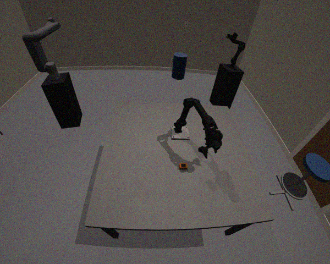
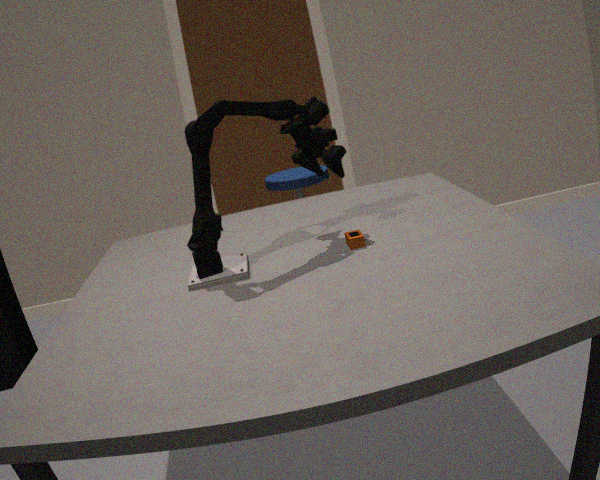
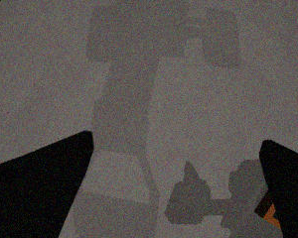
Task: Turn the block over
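- Block [image 2: 354, 239]: small orange cube, sitting flat on the table [image 2: 393, 320] out in front of the arm's base plate [image 2: 220, 273]. Its dark marked face is pointing upward in both the top and exterior views.
- Same block in the wrist view [image 3: 270, 209]: only a sliver of orange and dark is showing at the lower right edge, partly hidden behind the right finger, so it is lying off to one side of the jaw line rather than between the fingers.
- Gripper [image 2: 327, 162]: hanging high above the table, well apart from the block, and aiming downward. Jaws are standing almost fully spread, and nothing is being held between them.
- Arm [image 2: 202, 170]: rising from the base plate and bending forward over the table, casting a long shadow that is reaching the block.
- Surroundings, not part of the task: a blue stool [image 2: 295, 178] is standing beyond the table's far edge.
- Progress, as judged: nothing of the turn is done yet. The block is lying marked side up and untouched.
- Remaining, as judged: centring the open jaws over the block, coming down, closing on two opposite sides, lifting, rolling the block half a turn, setting it down marked side under, and letting go.
- Caution, as judged: the block is small against the wide jaws, so an off-centre descent is likely to nudge it rather than capture it.
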You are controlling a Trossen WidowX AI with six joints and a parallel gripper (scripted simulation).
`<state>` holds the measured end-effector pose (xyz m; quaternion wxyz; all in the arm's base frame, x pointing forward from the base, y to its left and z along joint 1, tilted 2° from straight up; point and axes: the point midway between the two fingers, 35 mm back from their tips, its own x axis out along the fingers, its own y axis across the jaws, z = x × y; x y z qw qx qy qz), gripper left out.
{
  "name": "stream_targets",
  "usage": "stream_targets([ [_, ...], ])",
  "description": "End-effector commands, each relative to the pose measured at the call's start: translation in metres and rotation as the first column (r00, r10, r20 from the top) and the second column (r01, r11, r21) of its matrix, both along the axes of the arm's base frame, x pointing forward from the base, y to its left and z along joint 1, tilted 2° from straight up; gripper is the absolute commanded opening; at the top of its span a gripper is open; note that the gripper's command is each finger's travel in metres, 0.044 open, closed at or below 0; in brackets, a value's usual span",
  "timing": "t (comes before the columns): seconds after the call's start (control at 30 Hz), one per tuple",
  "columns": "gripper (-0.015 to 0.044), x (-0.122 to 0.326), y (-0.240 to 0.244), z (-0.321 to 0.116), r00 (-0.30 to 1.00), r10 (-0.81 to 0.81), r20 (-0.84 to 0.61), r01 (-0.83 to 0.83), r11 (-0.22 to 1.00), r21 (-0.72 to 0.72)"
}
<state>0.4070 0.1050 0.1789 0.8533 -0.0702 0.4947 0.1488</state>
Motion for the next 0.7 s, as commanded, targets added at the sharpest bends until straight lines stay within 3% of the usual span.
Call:
stream_targets([
  [0.0, 0.0440, 0.004, -0.070, -0.024, 0.966, -0.194, -0.172, 0.188, 0.981, -0.052],
  [0.27, 0.0440, -0.023, -0.179, -0.059, 0.763, -0.466, -0.448, 0.447, 0.881, -0.155],
  [0.5, 0.0440, -0.022, -0.179, -0.062, 0.752, -0.474, -0.458, 0.456, 0.876, -0.159],
  [0.67, 0.0440, -0.021, -0.178, -0.095, 0.752, -0.474, -0.458, 0.456, 0.876, -0.159],
])
